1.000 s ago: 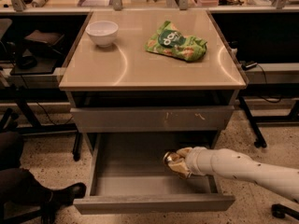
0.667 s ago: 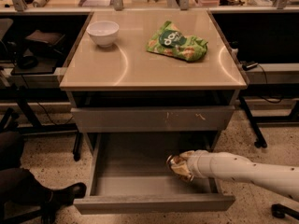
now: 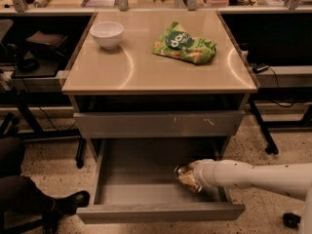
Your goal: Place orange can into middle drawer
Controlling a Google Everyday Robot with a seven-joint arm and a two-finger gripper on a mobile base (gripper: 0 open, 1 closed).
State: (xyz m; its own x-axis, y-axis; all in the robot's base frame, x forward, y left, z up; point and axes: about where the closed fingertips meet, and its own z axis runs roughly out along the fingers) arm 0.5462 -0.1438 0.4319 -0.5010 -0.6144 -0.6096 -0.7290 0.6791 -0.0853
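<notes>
Below your counter's front edge the drawer stands open, and toward its right-hand side the can sits tilted in your hand, which is closed around it; release it like this and it may topple and roll.
</notes>
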